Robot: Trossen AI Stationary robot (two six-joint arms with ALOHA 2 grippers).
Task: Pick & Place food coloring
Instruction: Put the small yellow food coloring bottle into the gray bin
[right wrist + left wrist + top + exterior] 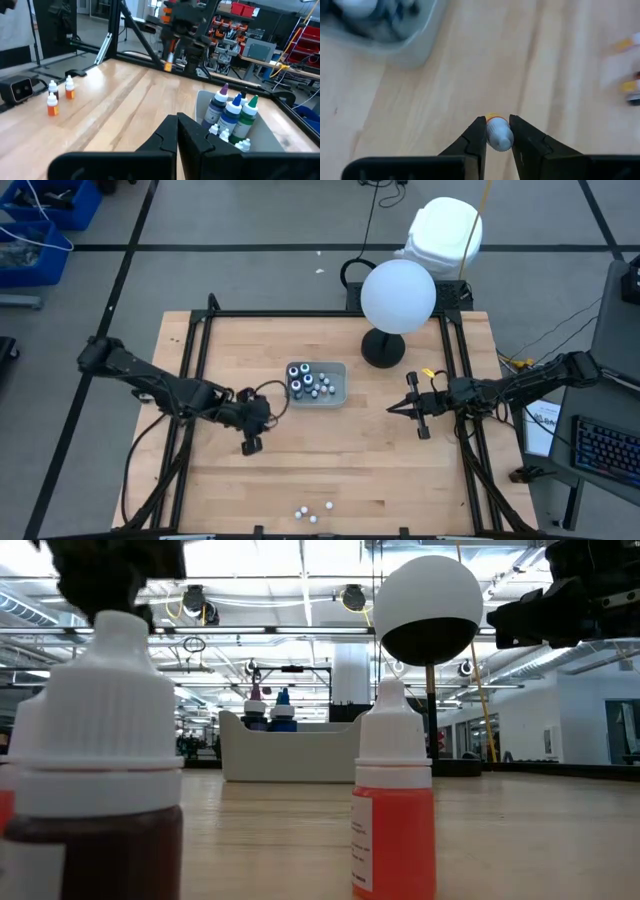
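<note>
My left gripper hangs over the table between the grey tray and the near edge, shut on a tiny food coloring bottle with a white cap and an orange body. The tray holds several small bottles, some dark with coloured tops. Four more white-capped bottles stand on their bases near the table's near edge; the low view shows a brown one and an orange one close up. My right gripper waits shut, to the right of the tray. My left gripper pinches the bottle at its white cap between the two fingers, coming from above and pointing down. The bottle is upright and lifted clear of the table, and its orange body hangs below the fingers.
A large white globe on a black stand sits at the far right of the table, behind the tray. A black frame rail runs along the table's sides. Bare wood lies between the tray and the four bottles.
</note>
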